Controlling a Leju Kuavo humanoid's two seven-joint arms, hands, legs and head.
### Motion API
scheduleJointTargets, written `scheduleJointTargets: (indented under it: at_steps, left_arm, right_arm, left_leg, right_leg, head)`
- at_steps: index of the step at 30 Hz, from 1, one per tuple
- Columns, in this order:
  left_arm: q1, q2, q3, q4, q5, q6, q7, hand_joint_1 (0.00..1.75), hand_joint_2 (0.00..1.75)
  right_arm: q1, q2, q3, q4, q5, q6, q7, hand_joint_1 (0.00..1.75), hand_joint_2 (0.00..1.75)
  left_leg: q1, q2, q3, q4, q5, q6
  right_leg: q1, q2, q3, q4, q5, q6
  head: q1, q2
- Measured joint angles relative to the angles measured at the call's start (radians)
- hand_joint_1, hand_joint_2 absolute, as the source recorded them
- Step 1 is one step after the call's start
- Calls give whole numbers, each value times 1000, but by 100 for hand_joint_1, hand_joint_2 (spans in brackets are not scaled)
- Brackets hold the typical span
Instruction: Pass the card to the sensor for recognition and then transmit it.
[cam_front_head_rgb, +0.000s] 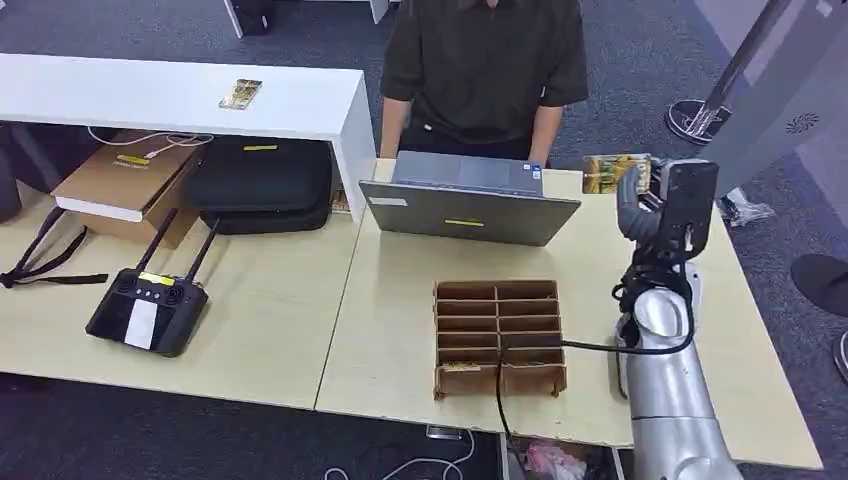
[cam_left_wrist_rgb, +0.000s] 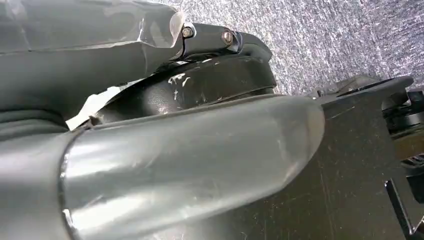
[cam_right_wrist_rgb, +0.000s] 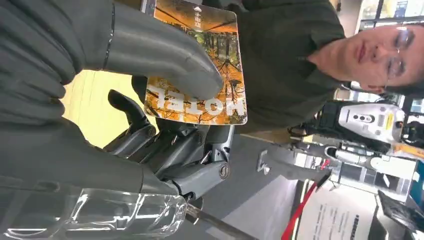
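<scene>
My right hand (cam_front_head_rgb: 636, 203) is raised over the table's far right, just right of the grey laptop (cam_front_head_rgb: 470, 200). It holds a card (cam_front_head_rgb: 612, 172) upright by its lower edge. In the right wrist view the card (cam_right_wrist_rgb: 200, 70) has an orange forest picture with white letters, and it is pinched between the thick grey thumb (cam_right_wrist_rgb: 165, 50) and the dark fingers (cam_right_wrist_rgb: 170, 150). A person in a dark shirt (cam_front_head_rgb: 485, 70) stands behind the laptop, facing the card. In the left wrist view my left hand (cam_left_wrist_rgb: 150, 150) hangs over grey carpet, and how its fingers lie is hidden.
A brown cardboard divider box (cam_front_head_rgb: 498, 335) sits at the table's front middle, with a black cable running to it. A black remote controller (cam_front_head_rgb: 148, 305) lies at the left. A black bag (cam_front_head_rgb: 262, 185) and a cardboard box (cam_front_head_rgb: 125, 185) lie under a white bench carrying another card (cam_front_head_rgb: 240, 93).
</scene>
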Motion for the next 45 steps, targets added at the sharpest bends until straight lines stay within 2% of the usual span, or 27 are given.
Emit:
scheduleJointTargets:
  at_steps: [10,13,21,28,29,45]
  left_arm:
    - [0,0,3,0,0,3,3,0,0]
    - [0,0,3,0,0,6,3,0,0]
    - [0,0,3,0,0,10,3,0,0]
    - [1,0,7,0,8,13,3,0,0]
    - [1,0,8,0,9,13,3,0,0]
    - [2,1,36,0,43,14,3,0,0]
  right_arm:
    - [1,-24,-32,0,-2,-3,0,166,175]
    - [1,-28,-36,0,-2,-6,-2,173,175]
    - [22,-36,-61,-4,-3,-12,-3,169,175]
    - [51,-51,-87,-19,-3,-14,-3,175,175]
    - [53,-53,-90,-19,-4,-14,-3,171,175]
    - [104,-72,-133,-19,-19,-12,-23,175,175]
  left_leg:
    - [0,0,0,0,0,0]
    - [0,0,0,0,0,0]
    - [0,0,0,0,0,0]
    - [0,0,0,0,0,0]
    - [0,0,0,0,0,0]
    - [0,0,0,0,0,0]
  right_leg:
    - [0,0,0,0,0,0]
    - [0,0,0,0,0,0]
    - [0,0,0,0,0,0]
    - [0,0,0,0,0,0]
    - [0,0,0,0,0,0]
    - [0,0,0,0,0,0]
  head:
    - [0,0]
    - [0,0]
    - [0,0]
    - [0,0]
    - [0,0]
    - [0,0]
